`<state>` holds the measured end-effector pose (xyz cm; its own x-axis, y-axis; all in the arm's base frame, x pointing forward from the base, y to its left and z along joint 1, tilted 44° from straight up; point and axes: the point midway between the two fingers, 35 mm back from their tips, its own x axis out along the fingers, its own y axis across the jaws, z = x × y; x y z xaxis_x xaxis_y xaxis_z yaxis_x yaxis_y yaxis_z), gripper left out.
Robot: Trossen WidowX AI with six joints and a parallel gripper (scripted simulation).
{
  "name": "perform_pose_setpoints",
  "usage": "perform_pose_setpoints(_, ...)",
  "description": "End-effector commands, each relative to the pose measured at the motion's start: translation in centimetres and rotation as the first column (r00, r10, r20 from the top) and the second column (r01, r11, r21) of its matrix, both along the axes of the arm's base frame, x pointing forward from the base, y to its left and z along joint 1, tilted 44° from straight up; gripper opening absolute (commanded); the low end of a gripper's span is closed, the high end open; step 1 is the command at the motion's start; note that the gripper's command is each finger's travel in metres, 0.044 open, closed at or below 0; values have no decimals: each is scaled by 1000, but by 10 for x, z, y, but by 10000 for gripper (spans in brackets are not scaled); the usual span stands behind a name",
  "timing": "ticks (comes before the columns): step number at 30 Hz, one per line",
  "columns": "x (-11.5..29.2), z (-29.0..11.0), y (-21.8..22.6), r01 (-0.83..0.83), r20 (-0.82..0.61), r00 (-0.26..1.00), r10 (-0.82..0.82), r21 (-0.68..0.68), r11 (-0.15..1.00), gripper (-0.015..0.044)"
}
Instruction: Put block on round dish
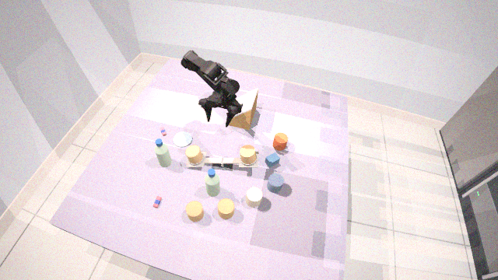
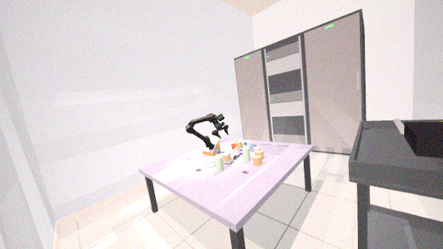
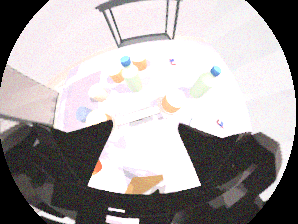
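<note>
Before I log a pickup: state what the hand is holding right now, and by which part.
Nothing is held. The hand hangs open above the table, beside the tan wedge, with nothing between its fingers. Both cups stand on the balance.

My black six-joint arm reaches forward and bends down; my black parallel-jaw gripper hangs with jaws wide apart, holding nothing.

Matte black arm, one claw

The arm was dark charcoal throughout, built of blocky, angular links with a boxy open bracket behind the claw; two tapered black fingers ended in pointed tips. Cables, screws and markings were too small to tell.
</note>
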<state>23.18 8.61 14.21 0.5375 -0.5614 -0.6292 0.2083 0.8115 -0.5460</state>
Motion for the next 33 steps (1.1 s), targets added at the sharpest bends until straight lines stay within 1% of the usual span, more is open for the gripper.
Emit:
perform_pose_setpoints(1,12,1,-7,116,23,993,-118,47,992,440)
perform_pose_setpoints(8,33,3,-25,319,65,942,-329,130,939,440)
perform_pose_setpoints(17,55,3,-53,530,95,823,-560,229,817,440)
perform_pose_setpoints(25,73,2,-81,675,121,671,-731,307,671,440)
perform_pose_setpoints(33,88,0,-113,780,141,477,-868,387,491,440)
